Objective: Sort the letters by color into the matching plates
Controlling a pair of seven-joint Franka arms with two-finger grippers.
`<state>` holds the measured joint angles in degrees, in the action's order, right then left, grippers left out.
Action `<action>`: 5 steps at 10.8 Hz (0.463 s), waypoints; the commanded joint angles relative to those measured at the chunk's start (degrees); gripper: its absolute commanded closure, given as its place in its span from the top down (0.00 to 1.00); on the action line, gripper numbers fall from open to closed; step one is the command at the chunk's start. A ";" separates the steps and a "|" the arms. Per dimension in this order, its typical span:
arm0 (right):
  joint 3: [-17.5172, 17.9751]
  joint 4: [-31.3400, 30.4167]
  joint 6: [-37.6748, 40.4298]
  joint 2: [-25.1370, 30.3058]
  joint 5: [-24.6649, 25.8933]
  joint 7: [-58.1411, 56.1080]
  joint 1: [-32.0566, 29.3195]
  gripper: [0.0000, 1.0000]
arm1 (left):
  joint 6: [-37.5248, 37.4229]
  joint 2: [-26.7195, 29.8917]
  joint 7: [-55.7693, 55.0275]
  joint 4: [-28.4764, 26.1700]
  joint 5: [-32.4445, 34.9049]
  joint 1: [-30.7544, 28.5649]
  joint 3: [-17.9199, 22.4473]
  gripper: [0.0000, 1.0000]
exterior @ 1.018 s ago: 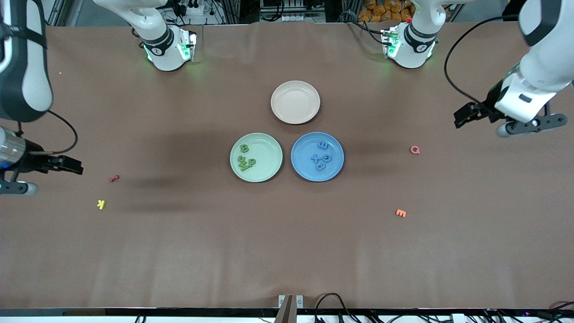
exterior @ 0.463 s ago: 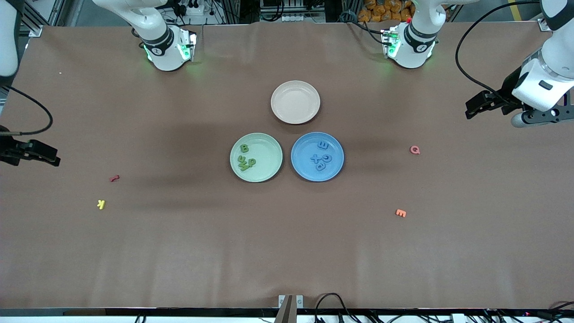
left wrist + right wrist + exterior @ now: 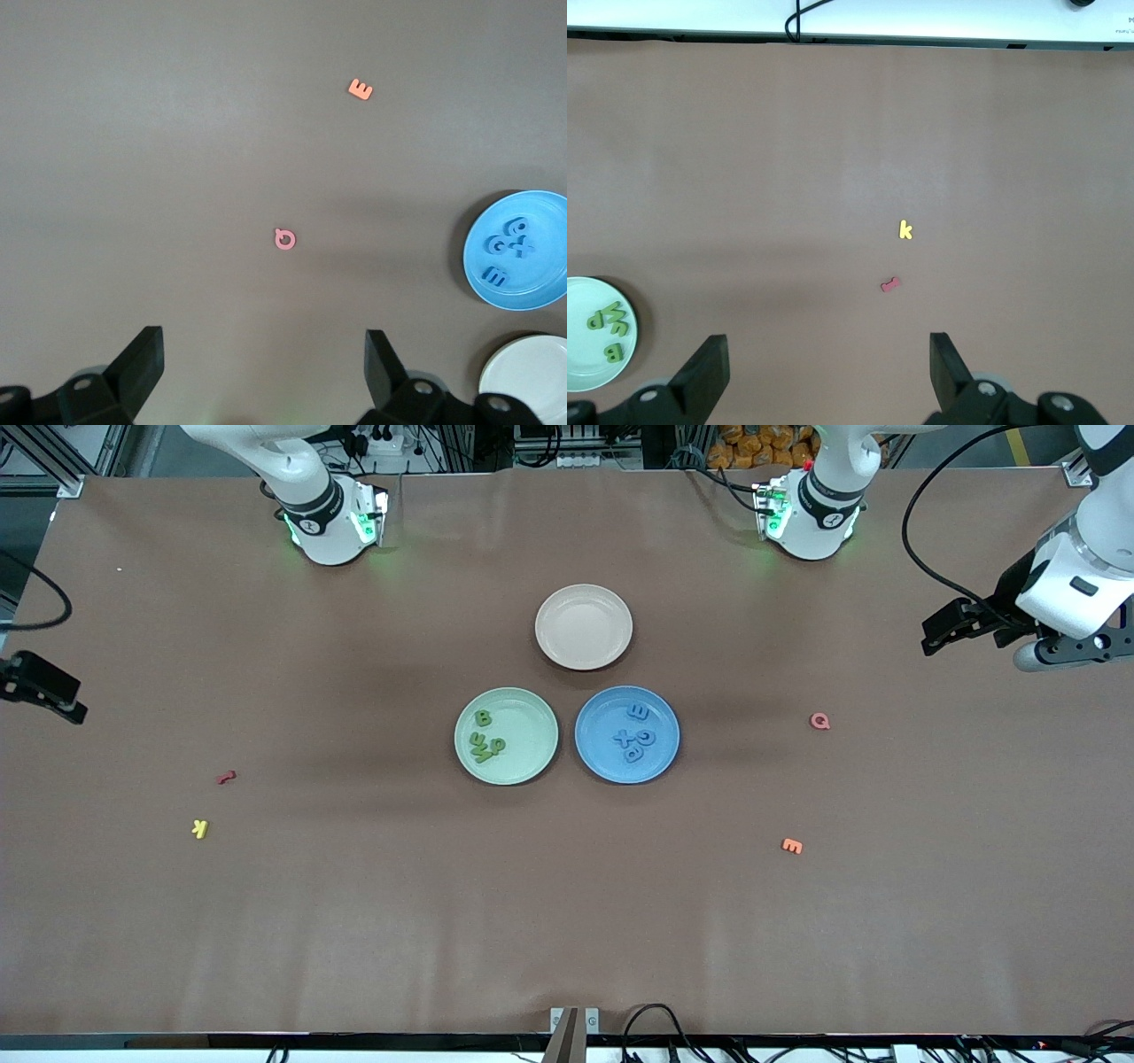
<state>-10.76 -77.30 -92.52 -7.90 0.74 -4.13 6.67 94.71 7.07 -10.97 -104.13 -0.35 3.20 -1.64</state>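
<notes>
Already sorted: green letters (image 3: 485, 737) in mint plate (image 3: 532, 757), blue letters (image 3: 636, 735) in blue plate (image 3: 598, 757), mid-tabletop between both arms; left gripper (image 3: 264, 372) & right gripper (image 3: 828, 372) at tabletop ends, jaws wide, empty, neither nearer.

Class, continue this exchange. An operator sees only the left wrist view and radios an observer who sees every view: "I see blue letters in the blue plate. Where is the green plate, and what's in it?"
Observer: The green plate sits beside the blue plate, toward the right arm's end; green letters lie in it.
Operator: Any green letters loose on the table?
Observer: None. Toward the right arm's end, only a yellow k and a red letter lie loose.
Operator: My left gripper hangs open over my end. And the right gripper?
Observer: The right gripper hangs open and empty over the right arm's end.
</notes>
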 commanded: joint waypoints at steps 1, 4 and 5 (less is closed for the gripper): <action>-0.76 -10.12 -4.15 6.57 -0.74 2.89 2.37 1.00 | -1.72 -0.21 0.95 1.65 -1.41 0.58 0.76 1.00; -0.32 -15.51 -7.24 8.87 -0.31 3.07 2.73 1.00 | -2.16 -0.39 0.86 2.35 -1.41 0.23 0.76 1.00; 0.38 -15.34 -7.15 8.61 -0.13 3.86 2.73 1.00 | -2.16 -0.39 1.12 2.35 -1.41 -0.30 0.76 1.00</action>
<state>-10.78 -88.84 -98.36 -2.11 0.65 -2.25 8.61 94.10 7.07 -10.97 -103.46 -0.36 3.20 -1.59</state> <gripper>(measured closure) 0.000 0.000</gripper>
